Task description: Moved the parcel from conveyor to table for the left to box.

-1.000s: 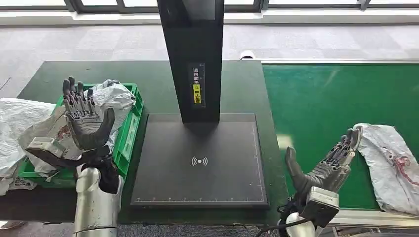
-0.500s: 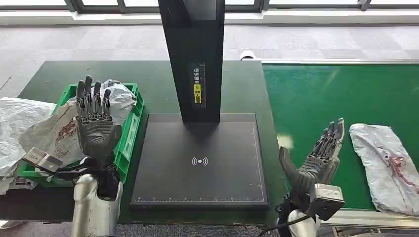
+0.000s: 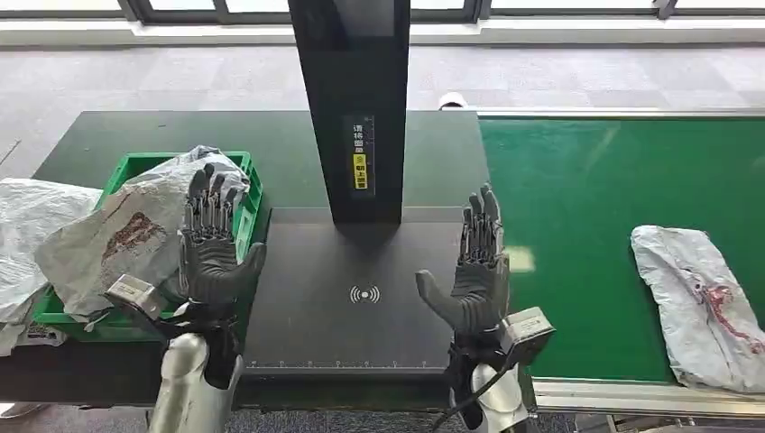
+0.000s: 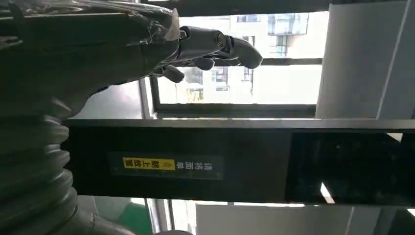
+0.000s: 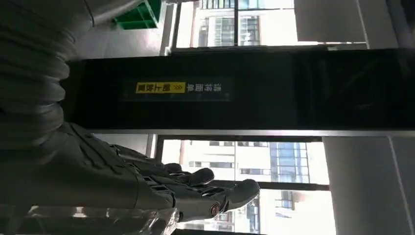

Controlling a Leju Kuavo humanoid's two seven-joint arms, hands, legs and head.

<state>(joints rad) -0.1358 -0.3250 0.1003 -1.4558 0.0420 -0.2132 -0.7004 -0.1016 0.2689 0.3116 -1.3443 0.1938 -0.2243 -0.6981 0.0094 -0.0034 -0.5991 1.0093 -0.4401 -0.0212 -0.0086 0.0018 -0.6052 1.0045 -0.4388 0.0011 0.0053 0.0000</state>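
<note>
2 hands (image 3: 213, 257) (image 3: 478, 280) empty, parcel (image 3: 704, 302) on conveyor (image 3: 577, 207)

The dark table (image 3: 433, 149) carries a green crate (image 3: 237, 242) and black scanner pad (image 3: 361, 298); the green conveyor (image 3: 586, 189) carries a parcel (image 3: 699, 302).

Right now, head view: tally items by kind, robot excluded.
Parcels: 3, one on the belt, one in the crate, one left of it
Crate: 1
Scanner: 1
Belt: 1
Total: 6
</note>
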